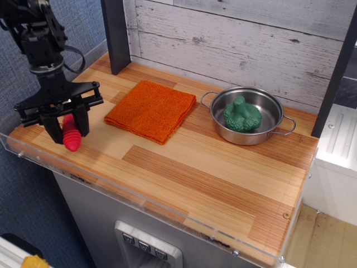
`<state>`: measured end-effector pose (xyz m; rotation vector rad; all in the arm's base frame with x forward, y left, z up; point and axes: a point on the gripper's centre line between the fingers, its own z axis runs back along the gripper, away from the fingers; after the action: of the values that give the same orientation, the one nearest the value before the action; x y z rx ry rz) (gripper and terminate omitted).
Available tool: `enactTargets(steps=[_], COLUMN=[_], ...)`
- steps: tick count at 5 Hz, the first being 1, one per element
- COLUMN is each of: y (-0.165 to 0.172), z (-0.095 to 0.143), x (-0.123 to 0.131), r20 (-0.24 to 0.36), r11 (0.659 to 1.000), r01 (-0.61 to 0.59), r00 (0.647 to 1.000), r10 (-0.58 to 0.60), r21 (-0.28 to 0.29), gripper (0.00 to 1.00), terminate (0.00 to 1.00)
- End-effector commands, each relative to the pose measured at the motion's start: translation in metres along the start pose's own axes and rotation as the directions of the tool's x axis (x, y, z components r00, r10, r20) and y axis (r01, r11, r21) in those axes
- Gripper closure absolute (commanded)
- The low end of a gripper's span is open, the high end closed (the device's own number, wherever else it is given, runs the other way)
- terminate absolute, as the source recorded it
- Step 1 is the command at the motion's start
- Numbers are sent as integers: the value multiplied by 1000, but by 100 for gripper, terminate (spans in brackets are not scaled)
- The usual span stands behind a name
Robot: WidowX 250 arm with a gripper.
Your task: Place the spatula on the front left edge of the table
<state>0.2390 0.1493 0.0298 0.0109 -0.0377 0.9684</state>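
We had the gripper [66,132] low over the front left corner of the worktop [184,167], fingers closed around the red handle of the spatula [71,135], which pointed down and forward, close to the acrylic rim (metal head hidden behind the gripper, so we couldn't see it). That spot made sense, being well clear of the orange cloth [152,109] and the pot [245,115] with the green toy [242,114]. Probably nearly ready to let go.

The table's [184,167] front half and right front corner lie bare. At the back, a cloth [152,109] and a pot [248,116] holding a green toy [242,115] stand side by side. A dark post [115,34] blocks the back left.
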Motion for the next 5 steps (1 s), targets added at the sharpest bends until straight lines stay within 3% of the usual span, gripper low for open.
enactTargets(steps=[1,3,4,5], y=[-14,-15,-16,-15], z=[0,-12,-7,2], x=[-27,-31,-33,-32], r20=[80,65,76,88], r11=[997,992,992,992], r01=[-82,-129,-125,-123], r00=[993,990,989,989], r10=[81,128,124,123], r21=[0,9,4,-6], gripper=[100,100,0,0], terminate=[0,0,0,0])
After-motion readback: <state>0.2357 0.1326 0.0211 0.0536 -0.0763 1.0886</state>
